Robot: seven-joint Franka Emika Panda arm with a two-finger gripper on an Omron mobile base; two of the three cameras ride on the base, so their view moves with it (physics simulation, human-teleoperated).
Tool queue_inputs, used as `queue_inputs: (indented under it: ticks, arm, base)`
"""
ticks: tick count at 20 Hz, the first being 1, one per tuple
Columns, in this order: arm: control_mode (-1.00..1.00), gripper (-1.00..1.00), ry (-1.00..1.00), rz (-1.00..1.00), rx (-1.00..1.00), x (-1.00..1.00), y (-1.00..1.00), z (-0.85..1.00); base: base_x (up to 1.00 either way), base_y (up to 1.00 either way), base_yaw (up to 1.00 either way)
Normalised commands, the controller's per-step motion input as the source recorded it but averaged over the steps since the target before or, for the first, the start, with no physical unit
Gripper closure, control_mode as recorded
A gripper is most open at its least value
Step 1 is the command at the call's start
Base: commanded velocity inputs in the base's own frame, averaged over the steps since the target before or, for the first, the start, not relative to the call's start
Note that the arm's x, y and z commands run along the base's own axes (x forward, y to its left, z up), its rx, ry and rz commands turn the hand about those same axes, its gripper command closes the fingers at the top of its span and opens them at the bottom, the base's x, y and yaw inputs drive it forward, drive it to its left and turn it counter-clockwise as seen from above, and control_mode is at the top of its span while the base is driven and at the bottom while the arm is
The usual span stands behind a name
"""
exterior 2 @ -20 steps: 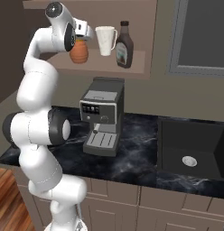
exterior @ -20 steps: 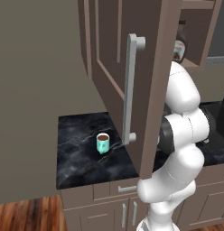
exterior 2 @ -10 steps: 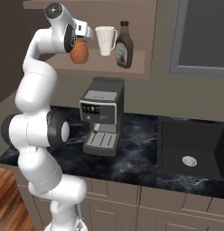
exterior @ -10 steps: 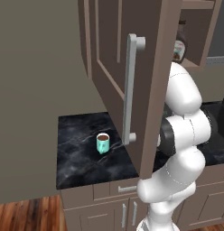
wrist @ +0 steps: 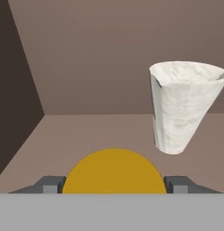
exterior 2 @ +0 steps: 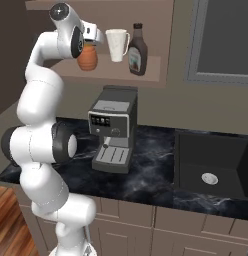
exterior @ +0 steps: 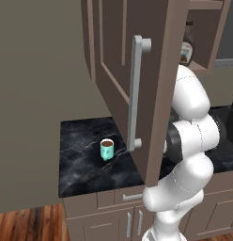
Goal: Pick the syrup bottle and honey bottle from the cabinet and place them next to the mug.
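The squat orange honey bottle stands on the open cabinet's shelf. My gripper comes down over its top. In the hand view its yellow cap sits between my gripper fingertips, which press against both sides of it. The tall dark syrup bottle stands further right on the same shelf and peeks past the door edge. The teal mug with dark liquid stands on the black counter, left of the open cabinet door.
A white cup stands between the two bottles, close to the right of my hand. A coffee machine sits on the counter below the shelf, with a sink to its right. The door's grey bar handle juts out over the counter.
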Motion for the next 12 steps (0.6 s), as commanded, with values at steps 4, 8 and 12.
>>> queue_inputs:
  ticks: [4,8,12]
  arm:
    - [-1.0,1.0,0.0,0.0,0.0,0.0,0.0,-0.01]
    - [-1.0,1.0,0.0,0.0,0.0,-0.07,0.0,-0.04]
    - [-1.0,1.0,-0.01,0.0,0.0,-0.44,0.0,-0.02]
  base:
    - [0.0,0.0,0.0]
    - [0.0,0.0,0.0]
    - [0.0,0.0,0.0]
